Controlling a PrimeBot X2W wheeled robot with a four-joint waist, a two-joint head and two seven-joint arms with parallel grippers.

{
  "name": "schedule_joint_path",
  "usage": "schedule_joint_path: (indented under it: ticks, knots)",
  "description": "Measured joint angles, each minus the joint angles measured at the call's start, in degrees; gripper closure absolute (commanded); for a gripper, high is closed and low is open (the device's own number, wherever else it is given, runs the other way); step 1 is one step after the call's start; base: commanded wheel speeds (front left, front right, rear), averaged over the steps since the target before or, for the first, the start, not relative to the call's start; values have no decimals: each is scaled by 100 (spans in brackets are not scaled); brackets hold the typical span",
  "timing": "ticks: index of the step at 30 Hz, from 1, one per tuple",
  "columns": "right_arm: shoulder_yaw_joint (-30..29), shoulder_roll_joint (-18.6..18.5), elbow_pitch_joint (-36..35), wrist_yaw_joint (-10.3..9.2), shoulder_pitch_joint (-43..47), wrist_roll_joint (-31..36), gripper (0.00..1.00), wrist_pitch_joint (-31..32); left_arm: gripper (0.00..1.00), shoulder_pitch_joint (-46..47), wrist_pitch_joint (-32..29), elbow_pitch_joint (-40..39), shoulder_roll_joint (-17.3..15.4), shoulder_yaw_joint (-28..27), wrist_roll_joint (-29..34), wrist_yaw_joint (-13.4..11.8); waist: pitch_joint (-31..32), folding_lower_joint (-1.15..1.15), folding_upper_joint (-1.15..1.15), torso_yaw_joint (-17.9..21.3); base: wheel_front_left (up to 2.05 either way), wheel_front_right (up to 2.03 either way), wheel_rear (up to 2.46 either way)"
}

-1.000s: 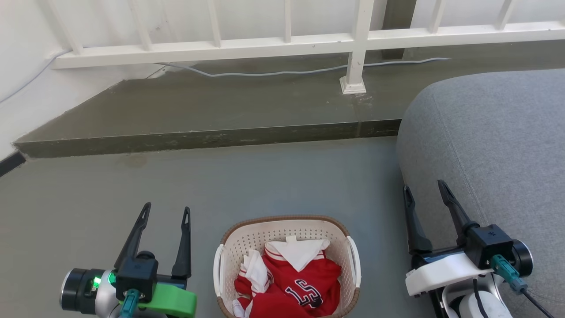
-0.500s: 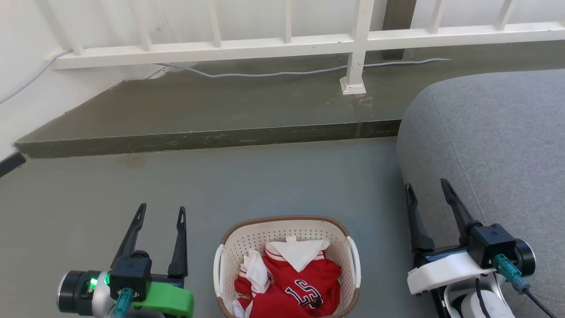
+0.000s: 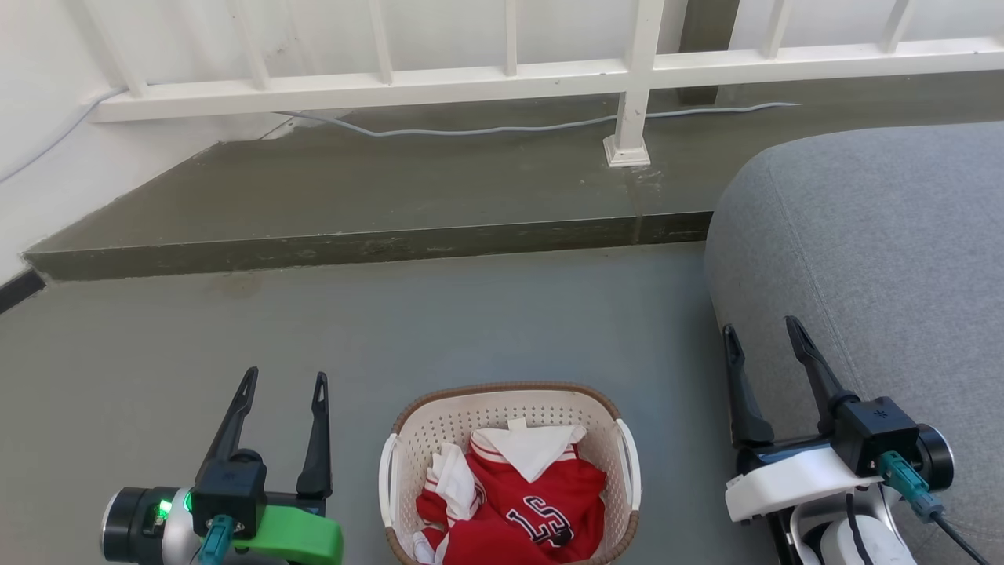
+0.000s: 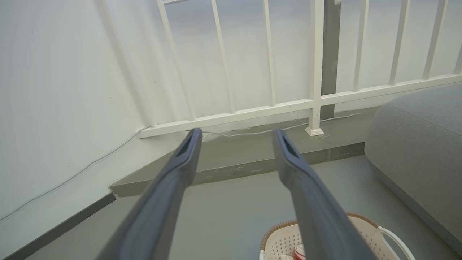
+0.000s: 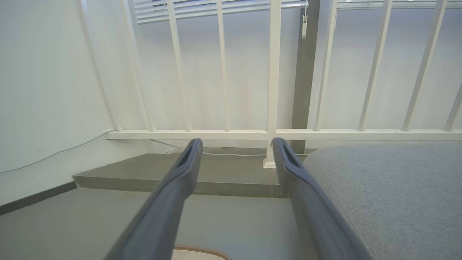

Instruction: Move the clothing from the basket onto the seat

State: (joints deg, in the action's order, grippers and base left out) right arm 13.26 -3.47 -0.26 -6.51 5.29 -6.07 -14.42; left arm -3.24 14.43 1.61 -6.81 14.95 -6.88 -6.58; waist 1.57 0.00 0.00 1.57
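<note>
Head view: left gripper [image 3: 286,373], right gripper [image 3: 760,325] spread, empty. Risk: tipping light cream perforated plastic basket [image 3: 439,428] when pulling bunched red fabric clothing [image 3: 541,494].

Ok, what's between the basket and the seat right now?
Only a strip of bare grey floor separates the basket from the seat; the head view shows it.

Counting one basket [image 3: 439,424], one seat [image 3: 886,235], one railing [image 3: 376,82], one cable [image 3: 486,128]. Tallying left gripper [image 3: 285,375], right gripper [image 3: 760,324]: two. Failing at counting the heaped clothing [image 3: 549,494].
</note>
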Motion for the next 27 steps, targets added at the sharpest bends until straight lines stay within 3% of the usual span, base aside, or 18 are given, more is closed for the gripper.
schedule_joint_path:
  ticks: [14, 27]
  knots:
    - [-25, 1, -113, 0, 19, 0, 0, 0, 0, -15, 0, -9, -8, -13, 0, 1, -154, 0, 0, 16, 0, 0, 0]
    - [-243, 4, -448, -13, -240, 2, 0, 0, 0, 166, -55, -53, -88, -34, 0, 55, -836, 0, 0, 114, 0, 0, 0]
